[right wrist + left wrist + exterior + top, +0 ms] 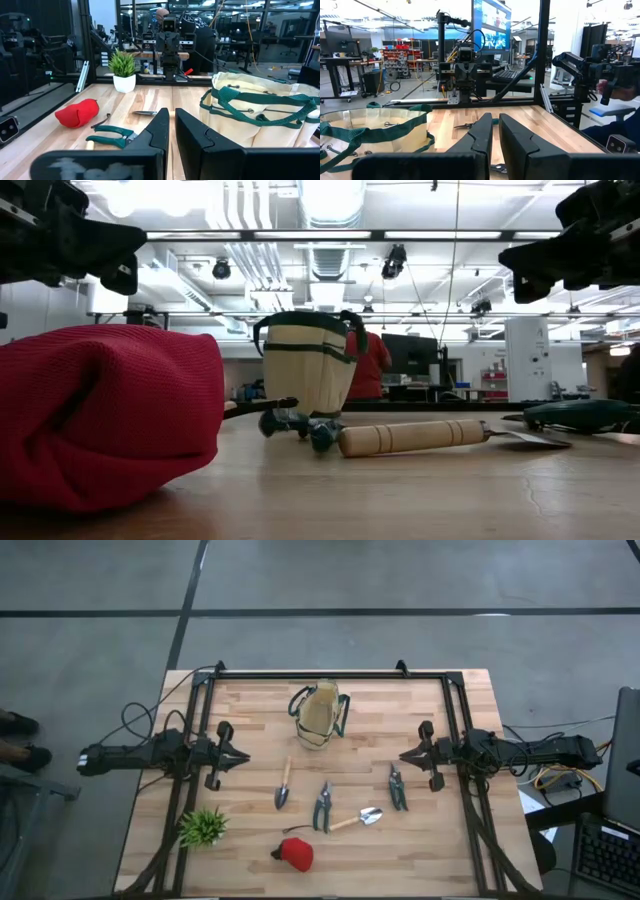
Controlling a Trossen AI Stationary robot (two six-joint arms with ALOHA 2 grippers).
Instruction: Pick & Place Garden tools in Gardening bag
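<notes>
The gardening bag [319, 715] stands at the far middle of the desk [250, 840]. In front of it lie two trowels [283, 787], two pruning shears [322, 808] and a red item [297, 854]. Left claw [240, 756] and right claw [408, 755] wait beside the bag, both pressed together, empty. The soft bag may tip if a tool catches its handles [250, 112].

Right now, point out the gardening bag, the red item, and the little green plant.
gardening bag [320, 712], high view, on its tan canvas body.
red item [297, 855], high view, middle of its rounded red body.
green plant [204, 826], high view, on its leaves.
</notes>
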